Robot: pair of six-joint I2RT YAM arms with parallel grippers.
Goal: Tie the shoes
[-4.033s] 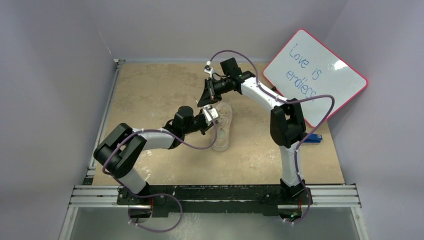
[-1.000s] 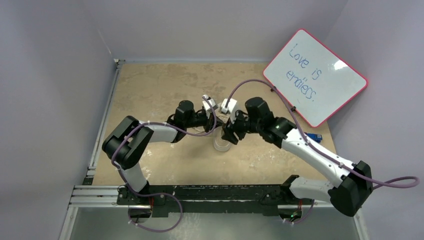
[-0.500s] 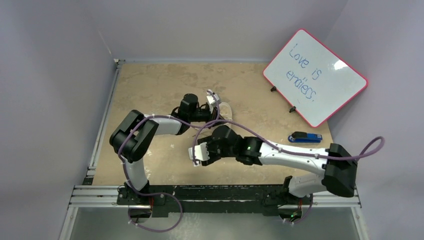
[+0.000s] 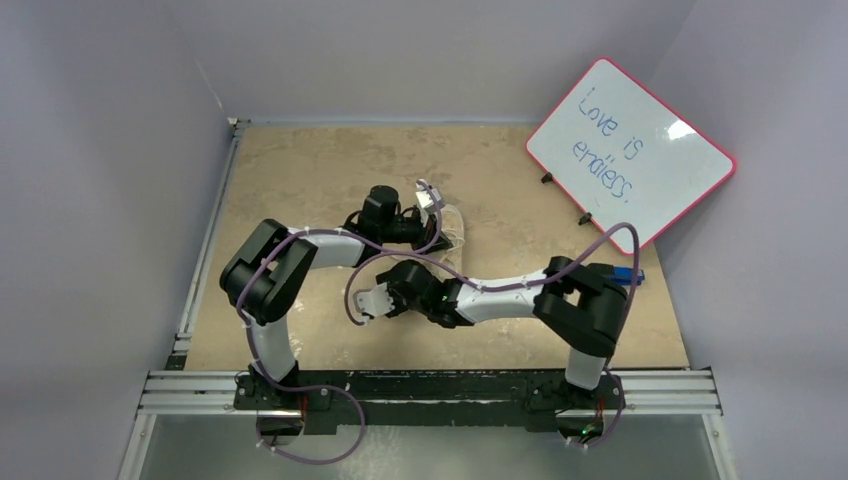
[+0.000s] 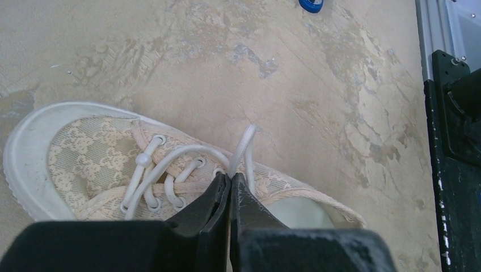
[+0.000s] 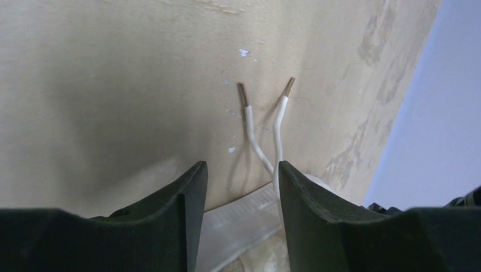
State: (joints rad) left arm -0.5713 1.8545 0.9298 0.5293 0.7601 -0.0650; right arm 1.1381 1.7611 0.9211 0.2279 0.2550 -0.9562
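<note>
The cream shoe (image 5: 96,158) lies on its sole on the tan table, toe to the left in the left wrist view. In the top view the shoe (image 4: 456,224) is partly hidden by both arms. My left gripper (image 5: 231,177) is shut on a loop of the cream lace (image 5: 243,148) above the eyelets. My right gripper (image 6: 242,165) is open and empty, low over the shoe's pale sole edge (image 6: 245,212). Beyond its fingers, two lace ends with brown tips (image 6: 244,95) stick out above the table. In the top view the right gripper (image 4: 385,298) sits near-left of the shoe.
A whiteboard (image 4: 630,150) with a pink rim leans at the back right. A blue stapler (image 4: 626,274) lies by the right arm's elbow, partly covered by it. Purple cables loop over both arms. A metal rail (image 4: 430,392) runs along the near edge.
The right arm has swung from the shoe's right side to its near left, folding its elbow inward, and its jaws have opened about halfway. The left gripper has stayed shut on the lace.
</note>
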